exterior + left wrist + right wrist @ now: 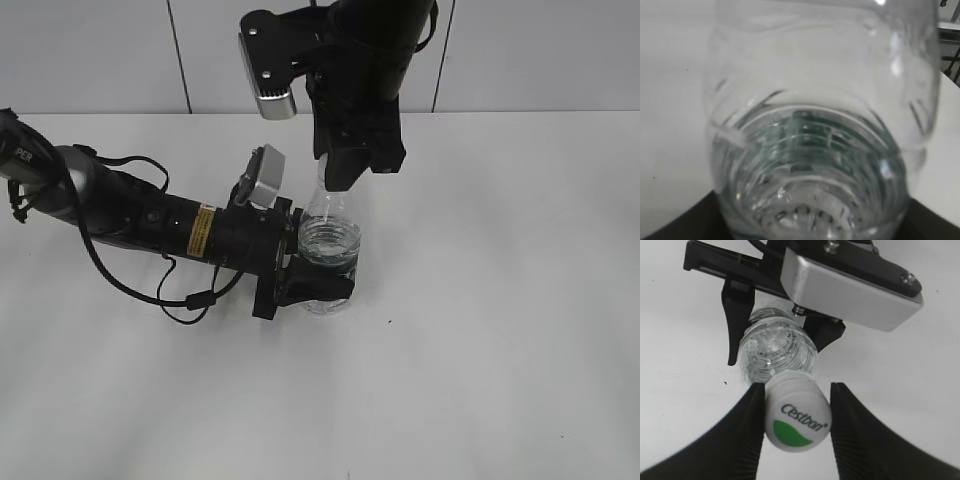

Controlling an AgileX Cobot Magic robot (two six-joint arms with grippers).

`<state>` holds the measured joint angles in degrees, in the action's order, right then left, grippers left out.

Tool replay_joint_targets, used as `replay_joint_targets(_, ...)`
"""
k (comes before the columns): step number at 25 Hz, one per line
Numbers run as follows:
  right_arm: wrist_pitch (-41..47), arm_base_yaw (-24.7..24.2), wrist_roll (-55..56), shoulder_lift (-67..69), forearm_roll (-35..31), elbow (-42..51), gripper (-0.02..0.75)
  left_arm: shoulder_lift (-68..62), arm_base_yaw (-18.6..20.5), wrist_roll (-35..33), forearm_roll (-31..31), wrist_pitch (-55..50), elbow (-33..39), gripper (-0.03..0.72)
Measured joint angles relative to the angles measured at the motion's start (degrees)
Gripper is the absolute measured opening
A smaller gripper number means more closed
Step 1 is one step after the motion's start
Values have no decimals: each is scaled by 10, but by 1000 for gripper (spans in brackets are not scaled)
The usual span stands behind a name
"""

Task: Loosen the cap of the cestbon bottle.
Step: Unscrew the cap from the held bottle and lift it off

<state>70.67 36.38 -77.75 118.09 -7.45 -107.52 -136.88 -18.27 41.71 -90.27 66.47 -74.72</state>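
The cestbon bottle (330, 243) stands upright on the white table, clear and ribbed, with water in it. My left gripper (318, 290) is shut on its lower body from the left. The bottle fills the left wrist view (815, 130). My right gripper (341, 180) hangs over the bottle neck and hides the cap in the exterior view. In the right wrist view the white cap (797, 417) with its green mark sits between the right gripper's fingers (796, 390). The left finger touches the cap and a narrow gap shows at the right finger. The bottle body (775, 347) shows below the cap.
The white table (500, 330) spreads around the bottle. The left arm (130, 215) and its cable lie low across the table's left side. A grey panelled wall (100, 50) stands behind.
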Motion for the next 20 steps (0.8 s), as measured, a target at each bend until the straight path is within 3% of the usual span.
replay_joint_targets(13,0,0,9,0,0,0,305,0,0,0,-1,0,0,408)
replay_joint_targets(20,-2,-1,15,1,11,0,391,0,1,-1,-6,1,0,407)
